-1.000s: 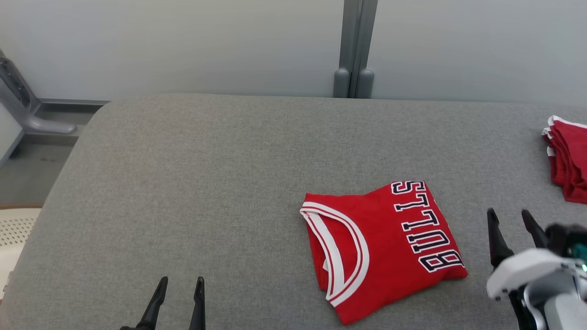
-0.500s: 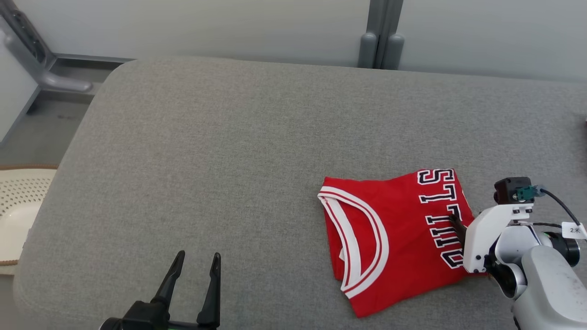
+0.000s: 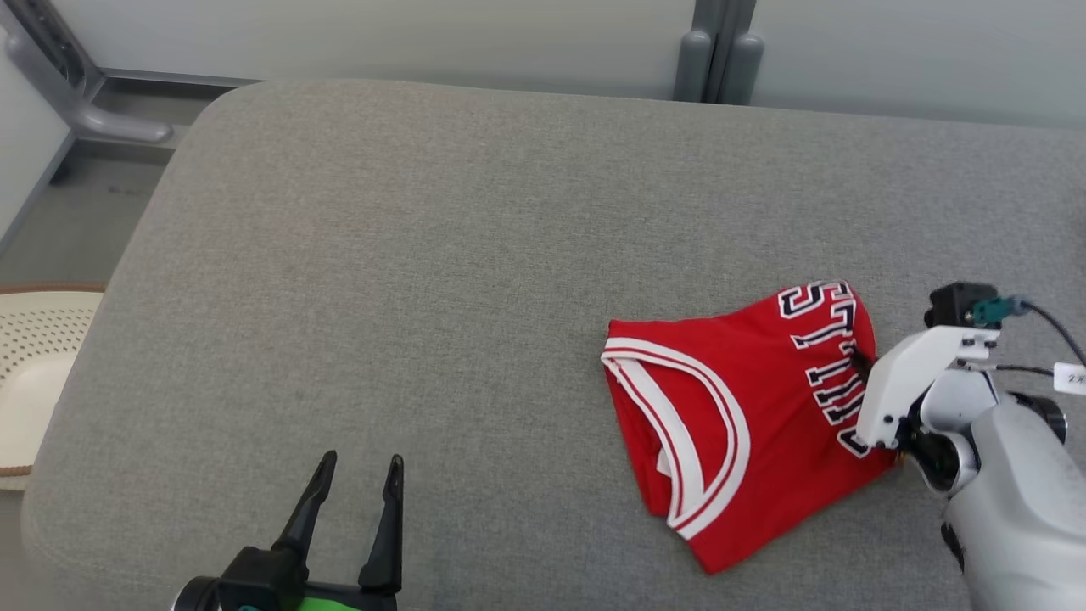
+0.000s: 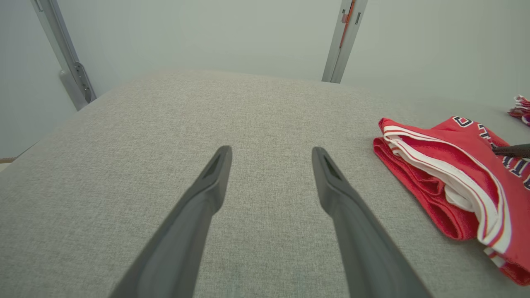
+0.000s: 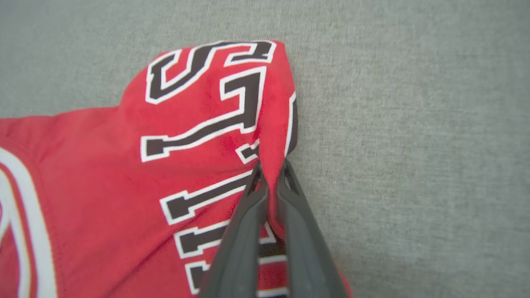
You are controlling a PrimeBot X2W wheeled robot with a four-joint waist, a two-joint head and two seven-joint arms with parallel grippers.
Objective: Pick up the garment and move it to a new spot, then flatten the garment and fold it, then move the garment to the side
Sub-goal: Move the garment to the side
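Note:
The garment (image 3: 747,416) is a folded red jersey with white trim and black lettering, lying on the right half of the grey table (image 3: 424,255). My right gripper (image 3: 861,363) is shut on the jersey's right edge, pinching a ridge of red cloth beside the lettering (image 5: 198,103); the right wrist view shows the cloth (image 5: 271,161) bunched between the tips of that gripper (image 5: 270,169). The edge is not yet lifted off the surface. My left gripper (image 3: 356,475) stands open over bare table at the lower left, well apart from the jersey (image 4: 451,174), with nothing between its fingers (image 4: 215,178).
A grey post (image 3: 721,42) stands behind the table's far edge. A perforated cream basket (image 3: 34,365) sits off the table's left side. Another red garment (image 4: 521,108) lies at the far right. A grey bracket (image 3: 93,110) is at the back left.
The right gripper came in over the jersey's right edge and closed on it, bunching the cloth. The head camera shifted down and left. The left gripper stays open.

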